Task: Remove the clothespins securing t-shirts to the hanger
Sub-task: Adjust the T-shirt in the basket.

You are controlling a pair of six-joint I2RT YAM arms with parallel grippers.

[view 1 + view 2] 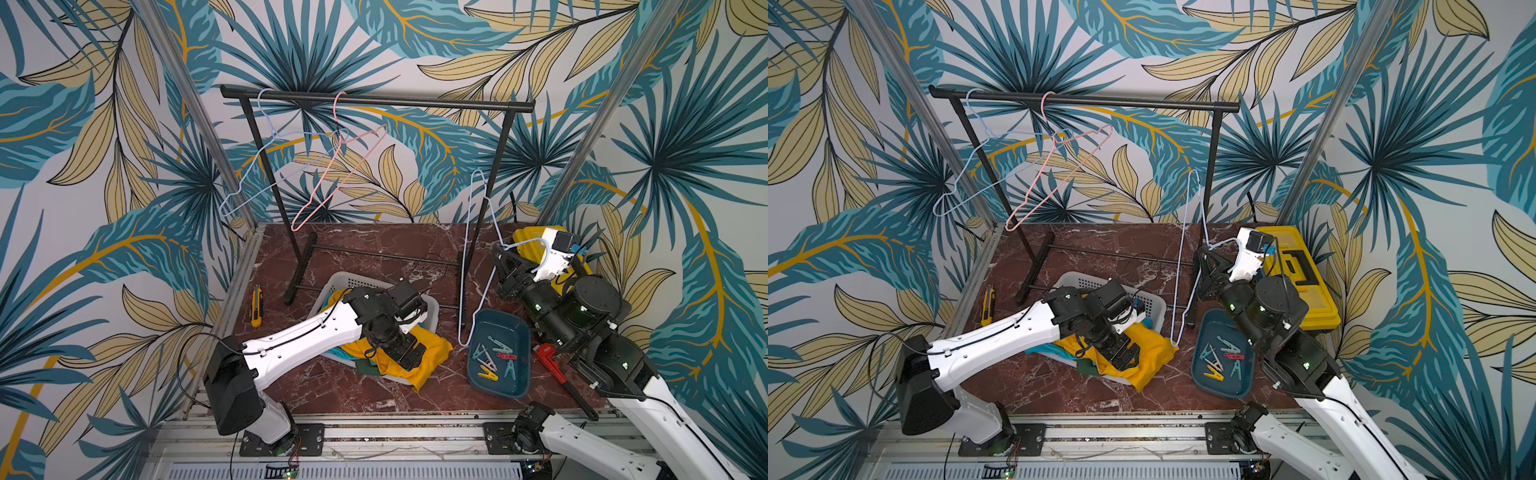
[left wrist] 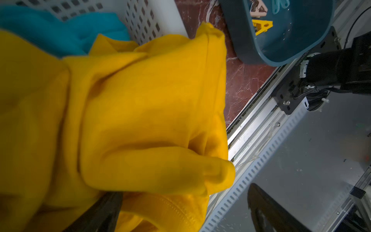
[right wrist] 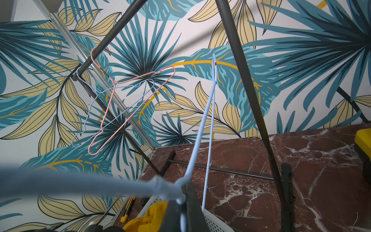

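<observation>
I see the clothespins (image 1: 496, 358) lying flat in the teal tray (image 1: 500, 324), on the right side of the bench (image 1: 353, 395). The red-pink pin (image 1: 505, 356) and the yellow pin (image 1: 487, 375) lie long ways left to right. One teal pin (image 1: 510, 369) lies long ways near to far.

The t-shirts (image 1: 1154, 351) sit in a heap in the white basket (image 1: 343, 277), left of the tray. The yellow shirt (image 1: 434, 347) is on top and spills over the near rim onto the bench.

My left tool (image 1: 411, 361) is right at the yellow shirt, fingers spread wide. My right tool (image 1: 505, 248) is pinching the neck of the blue hanger (image 3: 120, 185). That hanger stands almost straight up, with its low tip just beside the tray.
</observation>
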